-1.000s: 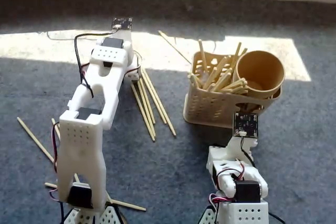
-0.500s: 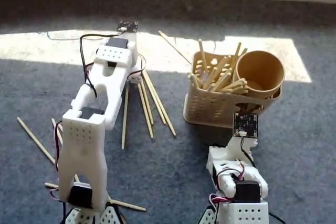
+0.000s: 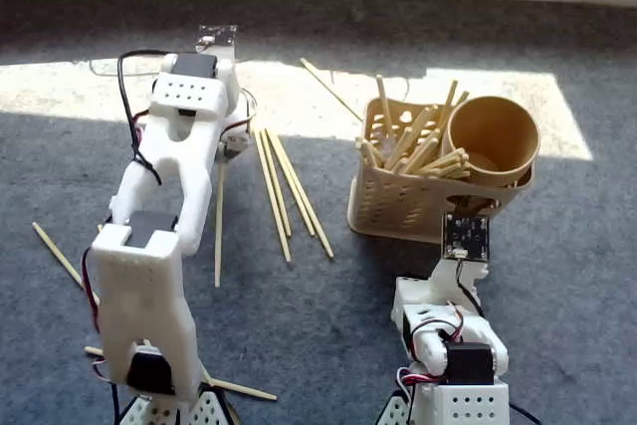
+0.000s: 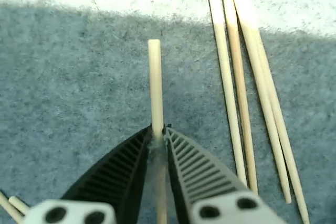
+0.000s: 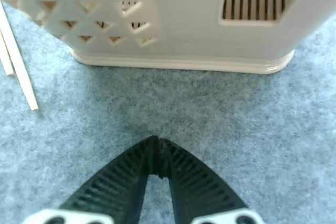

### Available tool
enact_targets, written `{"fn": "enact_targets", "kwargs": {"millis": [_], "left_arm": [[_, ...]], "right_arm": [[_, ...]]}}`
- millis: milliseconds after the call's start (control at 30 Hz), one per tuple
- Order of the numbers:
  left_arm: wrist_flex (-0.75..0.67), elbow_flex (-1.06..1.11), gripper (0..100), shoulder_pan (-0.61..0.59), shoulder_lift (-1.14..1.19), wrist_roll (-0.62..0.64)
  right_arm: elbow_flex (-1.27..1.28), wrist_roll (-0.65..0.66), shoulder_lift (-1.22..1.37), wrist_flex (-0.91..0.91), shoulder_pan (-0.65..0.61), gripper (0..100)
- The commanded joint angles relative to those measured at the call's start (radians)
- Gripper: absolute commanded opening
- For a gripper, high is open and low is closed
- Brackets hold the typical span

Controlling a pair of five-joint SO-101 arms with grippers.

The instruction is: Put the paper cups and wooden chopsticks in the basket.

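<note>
A grey carpeted counter is seen from above, with two white arms mounted at its near edge; a sunlit band is cast across its far side. A pale latticed basket is set toward the right edge of the counter; one paper cup is stood upright in its right end, and a bundle of wooden chopsticks is propped in beside it, tips jutting above the rim.

The left claw is clenched on a single chopstick, gripped so that one end juts past the fingertips; this stick is held near the middle of the counter, just beside a loose group of chopsticks laid between the left arm and the basket; whether it is lifted off the carpet cannot be told. The right claw is clenched on nothing and is held low, just before the basket's near wall.

Other sticks are scattered: a lone stick near the far edge; a slanted stick toward the left edge; a near-edge stick by the left arm's base.

The task is judged well under way but unfinished; a cup and many sticks are already stowed; the gripped stick, the loose group and the scattered ones are left to be carried over.
</note>
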Motion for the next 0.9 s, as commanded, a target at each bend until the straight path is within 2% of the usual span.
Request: {"fn": "enact_targets", "kwargs": {"millis": [0,267,400,600,867], "left_arm": [[-0.074,0.107,1,-0.007,-0.166,-0.031],[-0.351,0.496,1,-0.007,-0.498,-0.029],[-0.439,0.615,1,-0.005,-0.644,-0.025],[-0.483,0.654,1,0.030,-0.819,-0.023],[-0.582,0.653,1,0.170,-1.043,-0.021]], "right_arm": [[0.102,0.009,-0.002,0.007,-0.007,0.8],[0.102,0.009,-0.002,0.007,-0.007,0.8],[0.102,0.009,-0.002,0.007,-0.007,0.8],[0.102,0.009,-0.002,0.007,-0.007,0.8],[0.102,0.009,-0.002,0.007,-0.007,0.8]]}}
